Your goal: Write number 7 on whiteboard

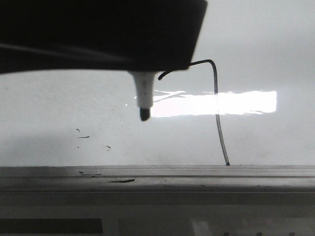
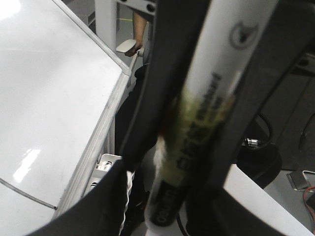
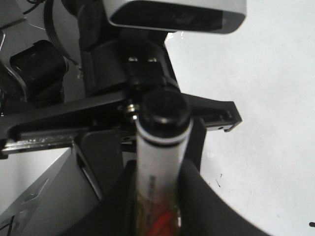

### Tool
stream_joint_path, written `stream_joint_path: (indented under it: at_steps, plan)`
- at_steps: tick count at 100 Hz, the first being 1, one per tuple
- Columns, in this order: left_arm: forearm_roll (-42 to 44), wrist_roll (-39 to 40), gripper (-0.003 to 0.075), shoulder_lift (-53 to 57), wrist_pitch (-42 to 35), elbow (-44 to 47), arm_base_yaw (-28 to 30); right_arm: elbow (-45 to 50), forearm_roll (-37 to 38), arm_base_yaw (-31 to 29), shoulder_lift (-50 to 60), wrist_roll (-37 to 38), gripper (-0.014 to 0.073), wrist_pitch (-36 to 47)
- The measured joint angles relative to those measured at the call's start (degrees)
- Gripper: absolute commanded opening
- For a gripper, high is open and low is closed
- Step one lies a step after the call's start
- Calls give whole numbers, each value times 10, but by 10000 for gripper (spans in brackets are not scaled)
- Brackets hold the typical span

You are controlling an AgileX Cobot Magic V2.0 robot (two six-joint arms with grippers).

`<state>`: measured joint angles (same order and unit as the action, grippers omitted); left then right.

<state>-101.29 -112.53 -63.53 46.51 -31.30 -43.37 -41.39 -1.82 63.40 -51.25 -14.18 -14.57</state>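
Hanging over whiteboard point(image 1: 59, 108): marker point(image 1: 144, 98), tip just off surface; number 7 point(image 1: 216, 105) drawn just right of tip; marker clamped in right gripper point(image 3: 157, 196) and left gripper point(image 2: 192, 162).

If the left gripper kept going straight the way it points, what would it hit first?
Probably the glossy white whiteboard, left of the black hand-drawn number 7; its black-tipped white marker leads, gap unclear.
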Motion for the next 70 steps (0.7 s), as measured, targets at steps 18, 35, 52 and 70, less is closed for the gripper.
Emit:
stream_joint_path:
  at_steps: [18, 35, 52, 70]
  plan:
    - [15, -10, -20, 0, 7, 0, 0, 2, -5, 0, 0, 5, -46, 2]
    - [16, -11, -20, 0, 9, 0, 0, 3, -8, 0, 0, 6, 22, 3]
    - [19, 11, -20, 0, 13, 0, 0, 3, -9, 0, 0, 3, 405, 4]
    - [48, 65, -20, 0, 2, 0, 0, 3, -9, 0, 13, 1, 645, 4]
